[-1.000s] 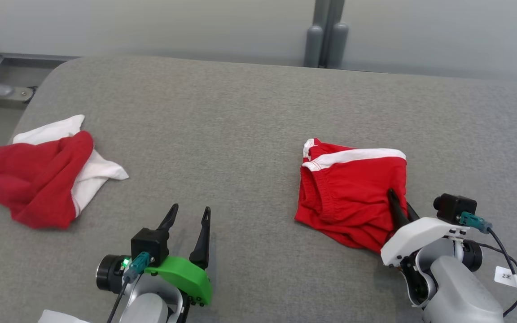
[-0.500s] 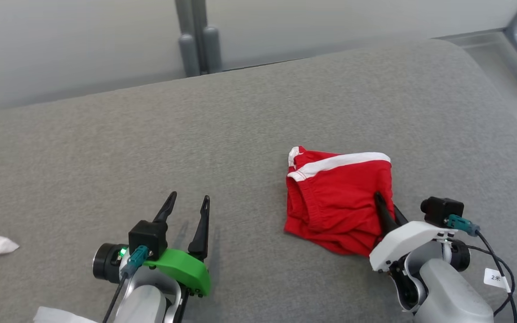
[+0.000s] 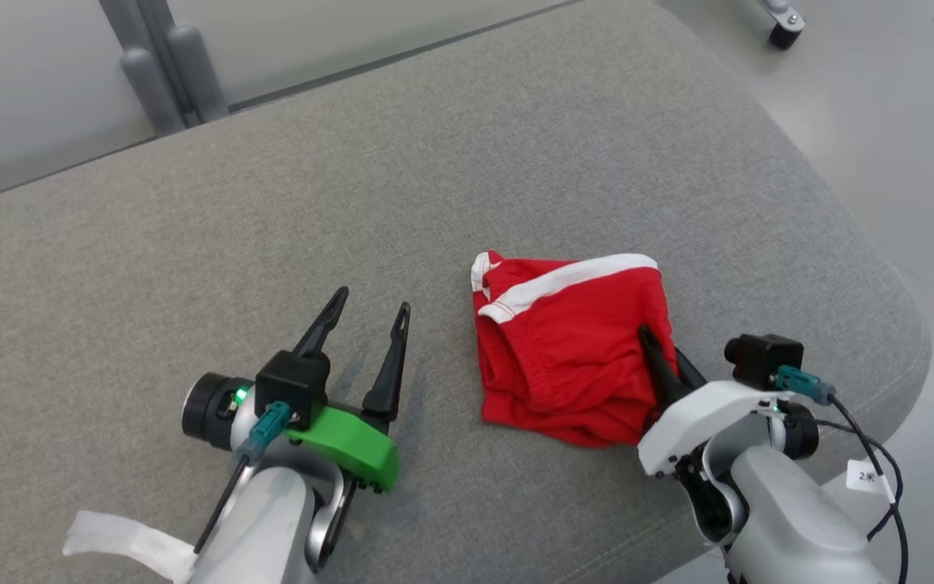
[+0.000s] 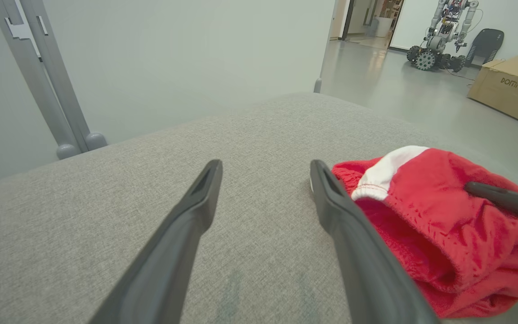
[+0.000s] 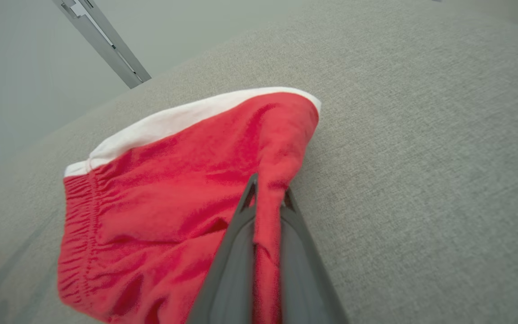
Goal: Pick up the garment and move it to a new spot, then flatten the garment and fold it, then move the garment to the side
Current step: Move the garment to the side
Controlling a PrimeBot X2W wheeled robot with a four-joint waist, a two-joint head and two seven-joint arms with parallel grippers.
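Observation:
The garment [image 3: 568,341] is a pair of red shorts with a white band, folded and lying on the grey cushioned surface [image 3: 353,178] toward its right end. My right gripper [image 3: 655,347] is shut on the garment's near right edge, and a red fold is pinched between its fingers [image 5: 241,225]. The garment [image 5: 173,198] spreads to the left of those fingers in the right wrist view. My left gripper [image 3: 370,304] stands open over bare cushion, just left of the garment [image 4: 425,211], holding nothing.
The cushion's rounded right edge [image 3: 880,268] drops to a grey floor close beside my right arm. A grey post [image 3: 159,73] stands against the wall behind. Far off in the left wrist view stand a cardboard box [image 4: 508,92] and another robot [image 4: 443,36].
The head camera has swung to the right, so the red and white pile at the left has left the picture. Both grippers keep their states and the garment has been dragged farther right along the cushion.

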